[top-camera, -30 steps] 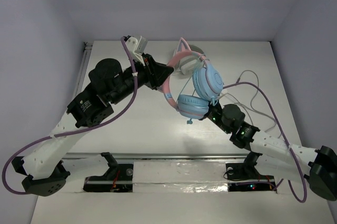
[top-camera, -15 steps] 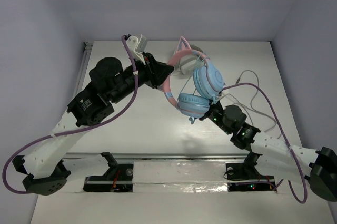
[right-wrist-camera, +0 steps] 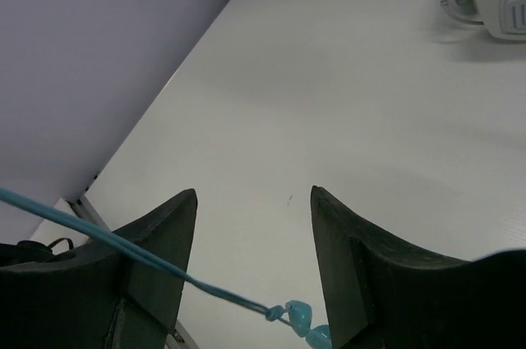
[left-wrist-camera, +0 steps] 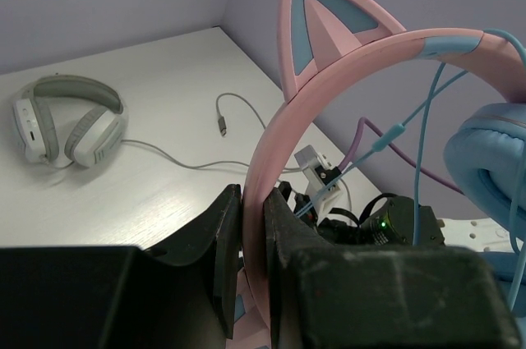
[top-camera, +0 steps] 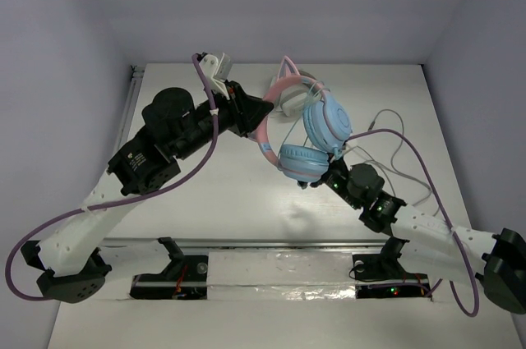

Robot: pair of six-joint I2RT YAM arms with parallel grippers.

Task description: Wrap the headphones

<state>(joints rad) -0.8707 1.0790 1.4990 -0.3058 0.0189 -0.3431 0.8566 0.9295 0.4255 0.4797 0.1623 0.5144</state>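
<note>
Above the counter (top-camera: 214, 201), in the overhead view, the headphones (top-camera: 306, 131) are held in the air by the left claw (top-camera: 260, 111), which is clenched on the pink headband (top-camera: 263, 135). The 2 blue ear cups hang toward the right arm, and the right claw (top-camera: 316, 179) is seen just below the lower cup. White headphones (top-camera: 288, 98) lie on the counter behind, with a grey cable (top-camera: 403, 148) trailing off to the right.

From the left wrist, the headband (left-wrist-camera: 329, 61) is seen pinched between both fingers (left-wrist-camera: 222, 234) of the left claw (left-wrist-camera: 253, 209), with 1 cat ear (left-wrist-camera: 320, 12) standing on it. A thin blue cable (left-wrist-camera: 419, 176) hangs down beside 1 ear cup (left-wrist-camera: 493, 160). The white headphones (left-wrist-camera: 70, 119) lie flat, well apart.

From the right wrist, the right claw (right-wrist-camera: 251, 197) is seen spread wide, nothing gripped. The blue cable (right-wrist-camera: 123, 246) is stretched across 1 finger and has a small knot in it.
</note>
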